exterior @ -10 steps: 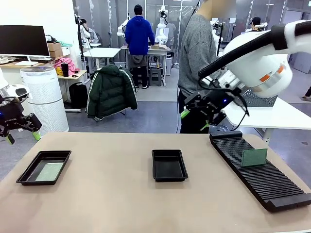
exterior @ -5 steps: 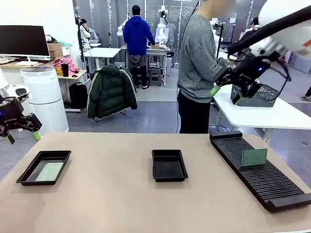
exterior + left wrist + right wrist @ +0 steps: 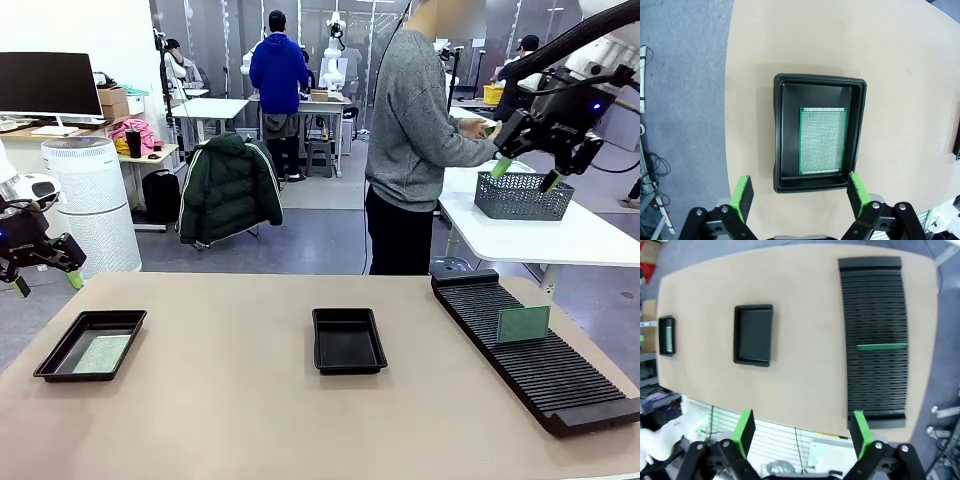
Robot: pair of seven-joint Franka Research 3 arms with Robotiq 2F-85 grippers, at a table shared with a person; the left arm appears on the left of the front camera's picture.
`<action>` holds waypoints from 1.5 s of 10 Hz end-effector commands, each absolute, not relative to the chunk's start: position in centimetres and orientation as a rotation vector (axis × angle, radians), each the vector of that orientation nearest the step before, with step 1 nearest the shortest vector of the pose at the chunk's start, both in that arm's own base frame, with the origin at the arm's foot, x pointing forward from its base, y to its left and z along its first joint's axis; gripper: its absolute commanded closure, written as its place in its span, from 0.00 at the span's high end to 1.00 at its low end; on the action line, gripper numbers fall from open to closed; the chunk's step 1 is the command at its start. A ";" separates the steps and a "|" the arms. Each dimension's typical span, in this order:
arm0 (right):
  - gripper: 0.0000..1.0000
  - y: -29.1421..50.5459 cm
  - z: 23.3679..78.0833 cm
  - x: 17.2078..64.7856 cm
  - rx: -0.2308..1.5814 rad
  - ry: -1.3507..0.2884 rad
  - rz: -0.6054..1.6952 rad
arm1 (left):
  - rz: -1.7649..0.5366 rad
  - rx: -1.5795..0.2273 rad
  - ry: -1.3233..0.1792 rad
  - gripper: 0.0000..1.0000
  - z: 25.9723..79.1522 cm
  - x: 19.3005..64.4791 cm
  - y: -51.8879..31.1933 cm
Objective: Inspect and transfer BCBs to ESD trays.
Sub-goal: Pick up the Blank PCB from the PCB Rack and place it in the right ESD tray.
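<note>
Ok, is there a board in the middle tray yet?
No, the middle tray has a bare black floor; the flat board lies in the left tray.

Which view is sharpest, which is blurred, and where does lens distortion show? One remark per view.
Left wrist view: sharpest, the hole grid on the board reads clearly in its tray, though the table edge bows. Right wrist view: soft throughout, ribs of the rack smeared, table outline curved. Front view: crisp, evenly lit, faint shadows.
</note>
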State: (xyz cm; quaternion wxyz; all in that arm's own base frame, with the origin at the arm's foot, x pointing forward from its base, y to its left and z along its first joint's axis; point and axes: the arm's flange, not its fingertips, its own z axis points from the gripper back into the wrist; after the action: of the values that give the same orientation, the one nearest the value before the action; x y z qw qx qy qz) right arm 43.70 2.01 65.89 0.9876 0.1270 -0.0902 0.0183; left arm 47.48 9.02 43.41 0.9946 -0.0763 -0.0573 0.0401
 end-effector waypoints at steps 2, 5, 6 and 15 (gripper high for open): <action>1.00 -1.4 66.2 45.5 0.201 -0.151 0.090 | 0.062 -0.161 -0.131 1.00 43.1 47.4 9.2; 1.00 -2.9 65.9 46.1 0.212 -0.119 0.401 | 0.062 -0.161 -0.131 1.00 43.1 47.4 9.2; 1.00 -3.1 65.6 46.3 0.207 -0.102 0.520 | 0.062 -0.161 -0.131 1.00 43.1 47.4 9.2; 1.00 -3.6 64.2 48.2 0.104 -0.043 1.515 | 0.062 -0.161 -0.131 1.00 43.1 47.4 9.2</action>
State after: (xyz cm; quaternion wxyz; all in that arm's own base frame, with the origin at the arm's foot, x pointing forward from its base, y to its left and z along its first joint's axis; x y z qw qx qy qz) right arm 47.78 -2.61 64.17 0.7595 0.0499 -0.0153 0.6484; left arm 47.48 9.02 43.41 0.9946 -0.0763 -0.0573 0.0400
